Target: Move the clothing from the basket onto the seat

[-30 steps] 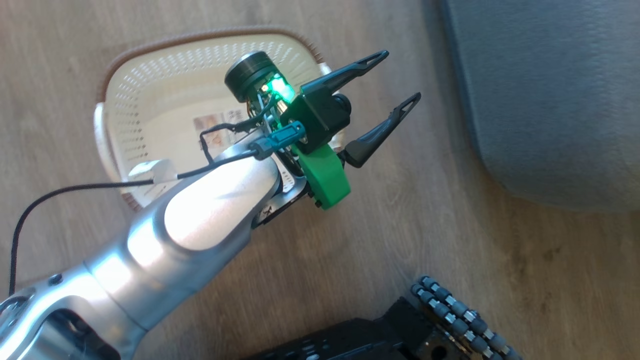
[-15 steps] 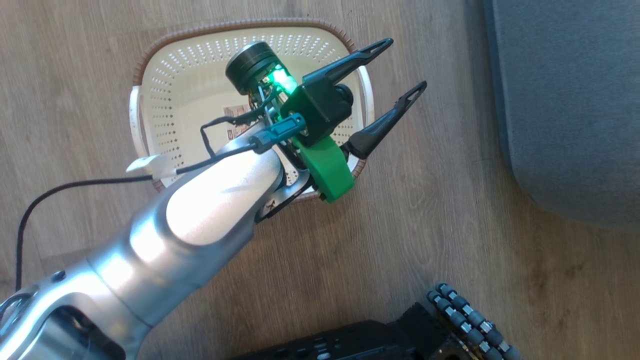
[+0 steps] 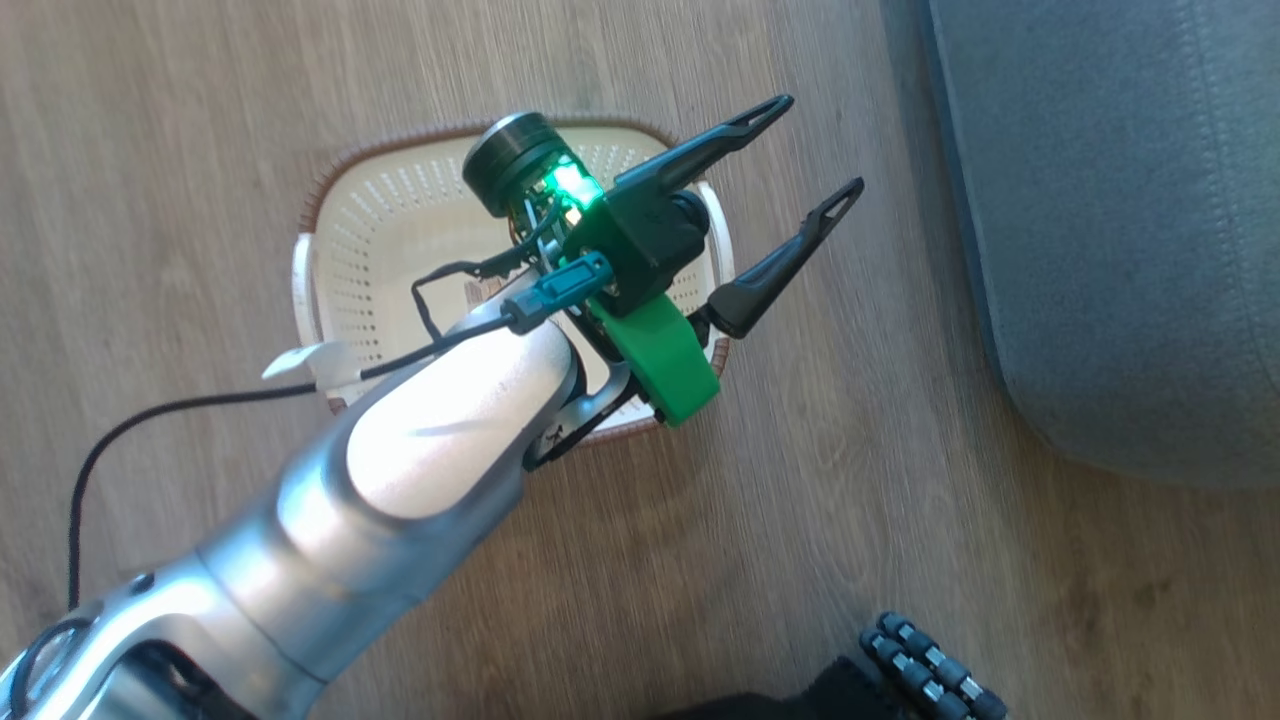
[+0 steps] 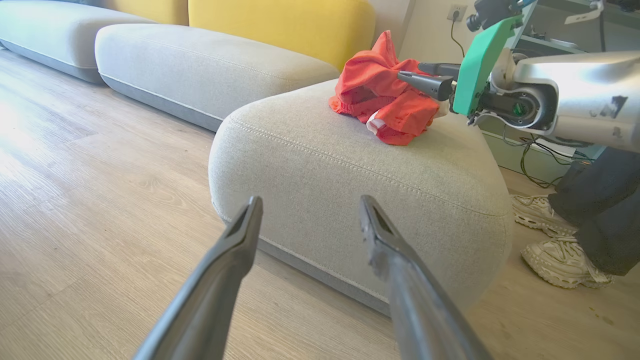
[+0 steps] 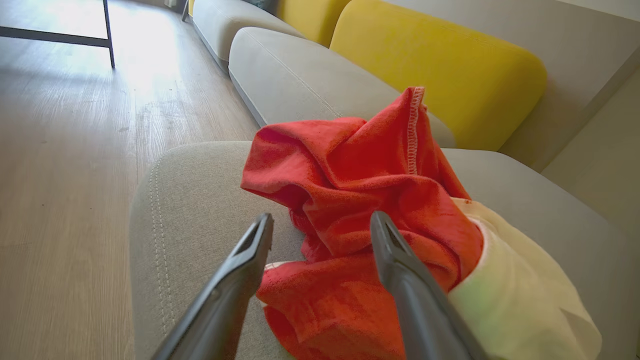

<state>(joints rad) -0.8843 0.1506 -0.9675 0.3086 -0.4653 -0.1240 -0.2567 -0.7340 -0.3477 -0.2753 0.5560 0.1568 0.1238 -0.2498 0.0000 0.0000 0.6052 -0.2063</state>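
Observation:
The clothing (image 5: 370, 200), a crumpled red heap with a white panel, lies on the grey seat (image 5: 200, 200) near its rounded corner. My right gripper (image 5: 321, 216) is open, its fingers straddling the fabric. The left wrist view shows the clothing (image 4: 385, 100) on top of the seat (image 4: 350, 165), with the right gripper (image 4: 410, 71) at its right side. My left gripper (image 3: 820, 145) is open and holds nothing, hovering above the right rim of the cream basket (image 3: 310, 260), which shows a bare floor. The seat (image 3: 1100, 250) fills the right of the head view. The left gripper (image 4: 310, 200) points at the seat's side.
Wooden floor surrounds the basket. Yellow back cushions (image 5: 440, 65) and more grey seats (image 4: 200, 70) run behind. A person's pale shoes (image 4: 565, 262) and dark trouser leg stand right of the seat. A dark table leg (image 5: 107, 30) stands far left. My wheeled base (image 3: 930, 670) shows below.
The head camera has shifted, so the basket looks smaller and lower in the picture. My left arm holds its pose over the basket with its gripper still open.

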